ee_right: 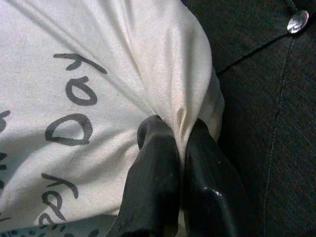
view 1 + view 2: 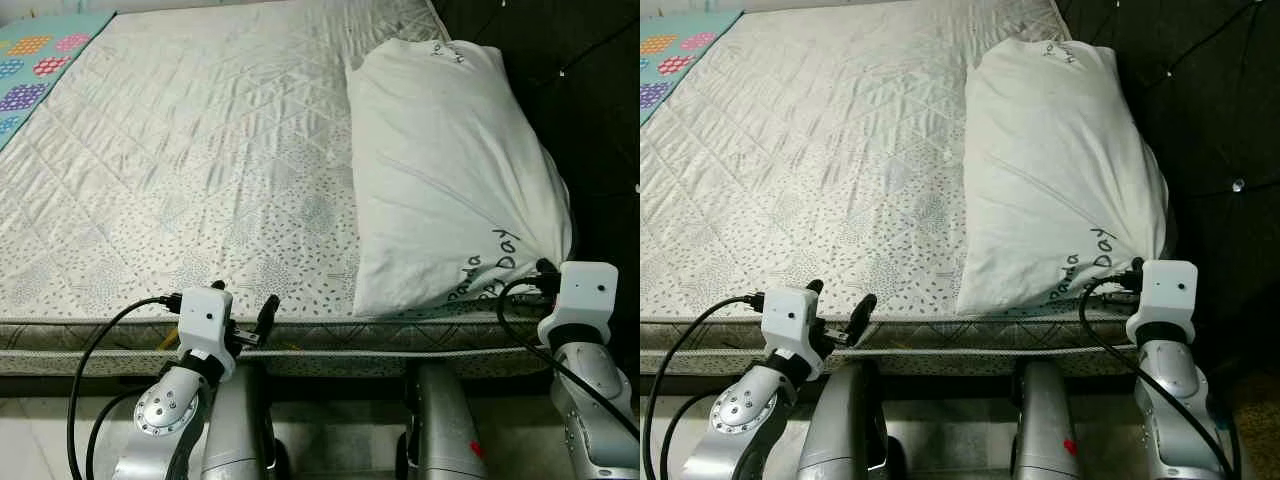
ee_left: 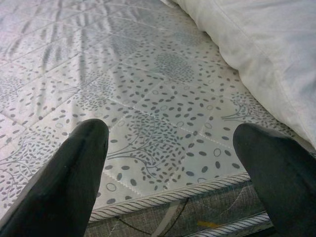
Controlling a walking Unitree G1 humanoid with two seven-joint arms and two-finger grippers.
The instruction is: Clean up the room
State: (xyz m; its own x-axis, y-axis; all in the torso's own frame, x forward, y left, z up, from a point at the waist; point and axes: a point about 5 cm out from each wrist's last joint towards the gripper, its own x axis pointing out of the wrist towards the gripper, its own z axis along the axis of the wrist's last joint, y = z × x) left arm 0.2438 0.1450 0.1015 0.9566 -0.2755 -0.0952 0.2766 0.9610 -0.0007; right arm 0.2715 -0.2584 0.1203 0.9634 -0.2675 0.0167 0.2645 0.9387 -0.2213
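Observation:
A white pillow (image 2: 445, 165) with black lettering lies along the right side of the quilted mattress (image 2: 200, 170), against the dark headboard (image 2: 590, 90). My right gripper (image 1: 180, 131) is shut on the pillow's near corner (image 1: 182, 106), the cloth bunched between its black fingers (image 1: 155, 163). My left gripper (image 2: 243, 302) hovers open at the mattress's front edge, left of the pillow, holding nothing; its two fingers (image 3: 74, 168) frame the patterned mattress surface.
A colourful patterned blanket (image 2: 40, 60) covers the far left corner of the bed. The dark tufted headboard with shiny buttons (image 1: 297, 21) rises right of the pillow. Pale floor (image 2: 40, 430) lies below the bed's front edge.

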